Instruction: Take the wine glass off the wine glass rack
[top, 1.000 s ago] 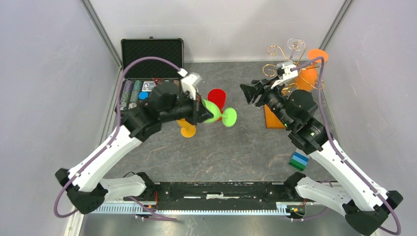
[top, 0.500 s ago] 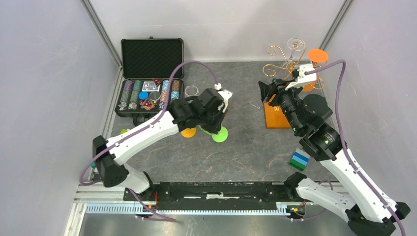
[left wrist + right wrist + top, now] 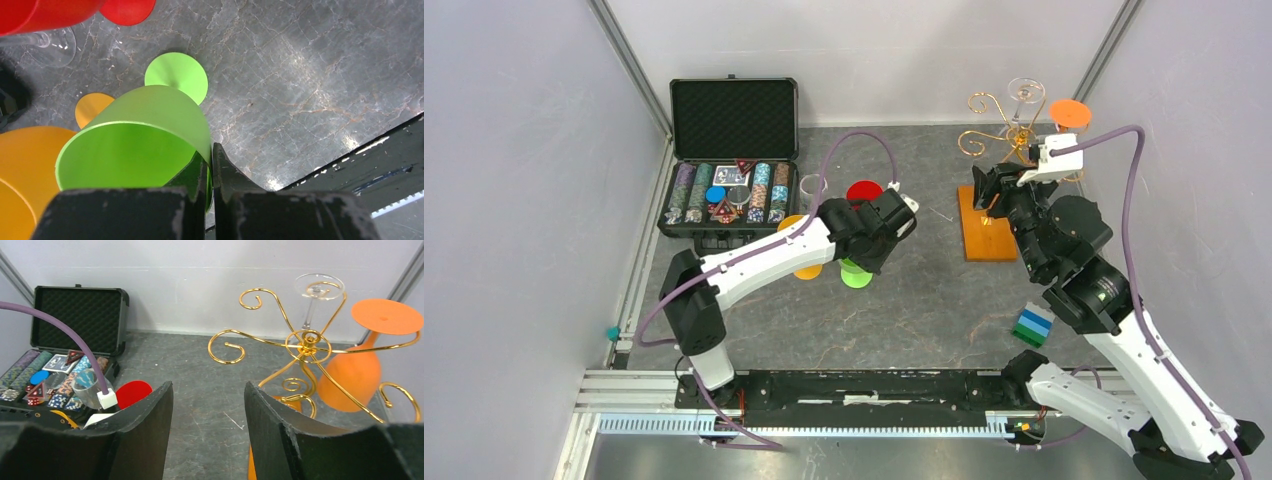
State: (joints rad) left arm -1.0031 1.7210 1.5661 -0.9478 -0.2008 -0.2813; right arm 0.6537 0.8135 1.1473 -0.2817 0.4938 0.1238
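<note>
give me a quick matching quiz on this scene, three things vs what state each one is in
Things:
1 green glass
2 chip case
3 wine glass rack

States:
a holds an orange glass and a clear glass, both upside down
b lid open
c rim pinched by the left fingers

Pairs: 1-c, 2-b, 3-a

No writing was legible: none on the rack point(image 3: 305, 338), and the cards point(image 3: 59, 362) and chips point(image 3: 20, 372) in the case point(image 3: 75, 305) were too small to read.
</note>
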